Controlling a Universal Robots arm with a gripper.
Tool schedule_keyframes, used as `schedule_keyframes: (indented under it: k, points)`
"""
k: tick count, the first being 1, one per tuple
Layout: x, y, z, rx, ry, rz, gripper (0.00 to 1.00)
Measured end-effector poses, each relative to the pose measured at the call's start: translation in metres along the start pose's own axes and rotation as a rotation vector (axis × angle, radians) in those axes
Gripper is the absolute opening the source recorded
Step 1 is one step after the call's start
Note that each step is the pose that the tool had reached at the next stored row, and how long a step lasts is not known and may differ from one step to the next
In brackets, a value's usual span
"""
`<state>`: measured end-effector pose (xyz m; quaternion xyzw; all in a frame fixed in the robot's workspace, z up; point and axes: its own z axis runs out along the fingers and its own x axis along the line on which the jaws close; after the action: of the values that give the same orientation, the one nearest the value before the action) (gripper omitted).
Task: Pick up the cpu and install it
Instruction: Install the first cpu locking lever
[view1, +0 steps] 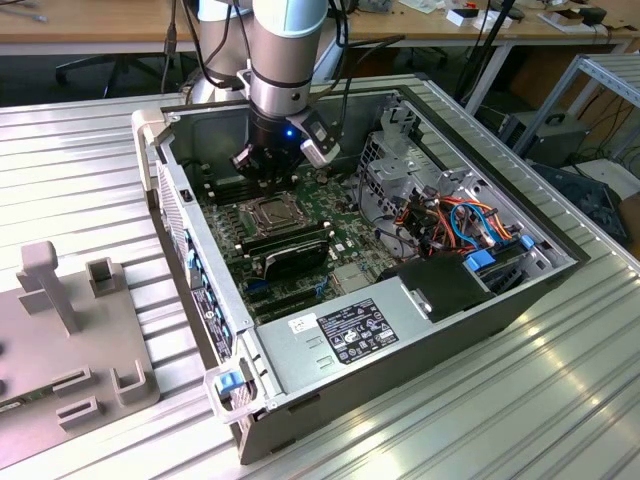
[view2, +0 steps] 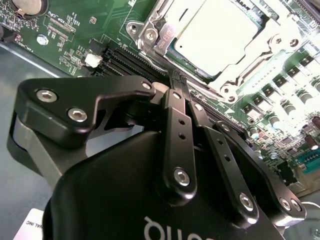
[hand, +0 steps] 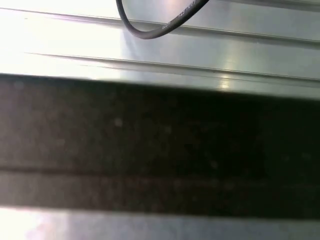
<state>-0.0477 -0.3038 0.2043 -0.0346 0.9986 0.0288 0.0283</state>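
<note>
Black fingers (view2: 176, 80) pressed together, empty, beside one cpu (view2: 215, 32) seated in its socket (view2: 150, 35); one ribbed metal bench (view1: 500, 400).

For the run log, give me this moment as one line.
silver-grey square cpu: seated in socket | black gripper: shut, empty, beside socket | green motherboard: in open case

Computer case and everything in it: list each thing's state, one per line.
computer case: side open, lying flat on the table
cpu: seated in the socket
socket frame: around the cpu, latch state unclear
gripper: shut, empty, just beside the socket
memory slots: empty
</note>
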Motion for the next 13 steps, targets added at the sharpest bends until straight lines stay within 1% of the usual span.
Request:
schedule_keyframes:
  k: [13]
  points:
    - [0.0002, -0.0026, 0.0002, 0.0001, 0.0000, 0.000, 0.11]
